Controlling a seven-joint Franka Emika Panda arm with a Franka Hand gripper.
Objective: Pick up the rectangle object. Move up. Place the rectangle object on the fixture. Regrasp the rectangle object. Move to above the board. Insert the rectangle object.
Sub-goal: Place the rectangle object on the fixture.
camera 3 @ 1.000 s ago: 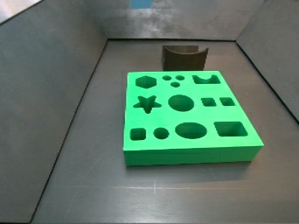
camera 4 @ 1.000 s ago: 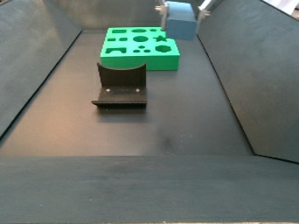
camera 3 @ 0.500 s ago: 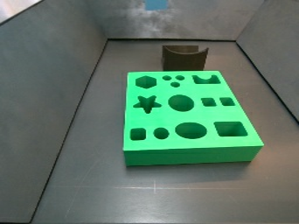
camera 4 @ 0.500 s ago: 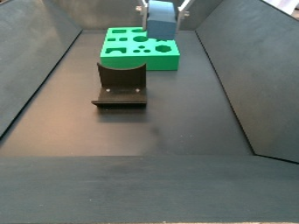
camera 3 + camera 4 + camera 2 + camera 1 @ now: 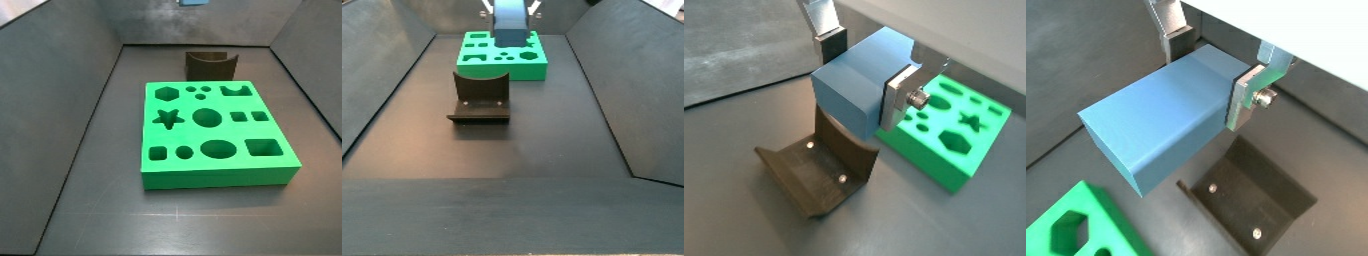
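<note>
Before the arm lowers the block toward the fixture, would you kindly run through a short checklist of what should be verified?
1. Grip: the gripper is shut on the rectangle object, silver plates on opposite faces, in both wrist views: ok.
2. Height: the rectangle object hangs well above the floor in a side view: ok.
3. The fixture is free, nothing resting on it: ok.
4. The board lies flat with its holes unobstructed: ok.
5. Alignment of block over fixture: the wrist views put the fixture below and near the block, but exact centring: cannot tell.

Blue-grey rectangle object (image 5: pixel 1160 120) in the silver gripper (image 5: pixel 1213 65), bright green board (image 5: pixel 214 135), dark brown-black fixture (image 5: pixel 480 96).
</note>
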